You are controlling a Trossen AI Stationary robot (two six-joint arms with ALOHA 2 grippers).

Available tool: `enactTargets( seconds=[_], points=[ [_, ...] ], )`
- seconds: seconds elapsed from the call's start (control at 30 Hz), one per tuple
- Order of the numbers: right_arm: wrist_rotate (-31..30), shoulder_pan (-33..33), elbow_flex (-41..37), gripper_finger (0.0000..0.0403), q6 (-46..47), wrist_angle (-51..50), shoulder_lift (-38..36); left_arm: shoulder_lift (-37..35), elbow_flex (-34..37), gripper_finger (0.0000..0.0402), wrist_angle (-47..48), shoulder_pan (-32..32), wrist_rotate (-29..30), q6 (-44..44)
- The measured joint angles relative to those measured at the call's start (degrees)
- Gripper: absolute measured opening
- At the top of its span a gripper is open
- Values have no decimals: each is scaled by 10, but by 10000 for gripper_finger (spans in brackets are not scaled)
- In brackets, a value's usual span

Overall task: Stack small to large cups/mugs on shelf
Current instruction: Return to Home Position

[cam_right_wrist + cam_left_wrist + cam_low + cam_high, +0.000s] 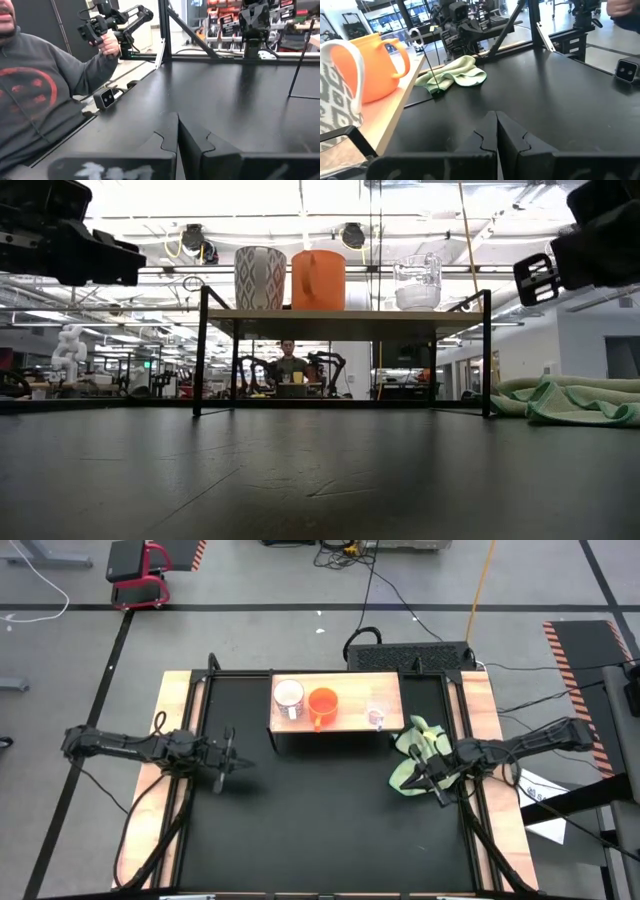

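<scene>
The shelf (340,727), a light-wood board on black legs, stands at the table's far middle. On its top stand, from left to right, the white patterned mug (288,696), the orange mug (322,705) and the clear glass cup (377,713); they also show in the low view, the white mug (260,278), the orange mug (318,279) and the glass cup (418,282). My left gripper (238,762) is shut and empty above the table's left part. My right gripper (424,786) is shut and empty at the right, over the near edge of the cloth.
A yellow-green cloth (418,752) lies crumpled on the table to the right of the shelf. A person in a dark sweater (35,95) sits beyond the table's near edge, holding a hand controller. A small camera block (105,99) sits at that edge.
</scene>
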State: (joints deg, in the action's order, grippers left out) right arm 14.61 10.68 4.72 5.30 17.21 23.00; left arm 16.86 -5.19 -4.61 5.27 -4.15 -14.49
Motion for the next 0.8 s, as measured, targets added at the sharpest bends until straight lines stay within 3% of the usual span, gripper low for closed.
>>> enactTargets(
  seconds=[0.13, 0.47, 0.7, 0.8],
  points=[
    [-3, 0, -28, 0, 1, 43, 0, -1, 0, 0, -10, 11, 28, -1],
    [-28, -10, -34, 0, -28, 40, -1, 0, 0, 0, -16, 26, 41, -31],
    [-24, -96, -35, 0, -37, 43, 1, 0, 0, 0, -34, -1, 30, -31],
    [22, -135, -35, 0, -34, 47, 3, 0, 0, 0, -29, -28, 5, -16]
  ],
)
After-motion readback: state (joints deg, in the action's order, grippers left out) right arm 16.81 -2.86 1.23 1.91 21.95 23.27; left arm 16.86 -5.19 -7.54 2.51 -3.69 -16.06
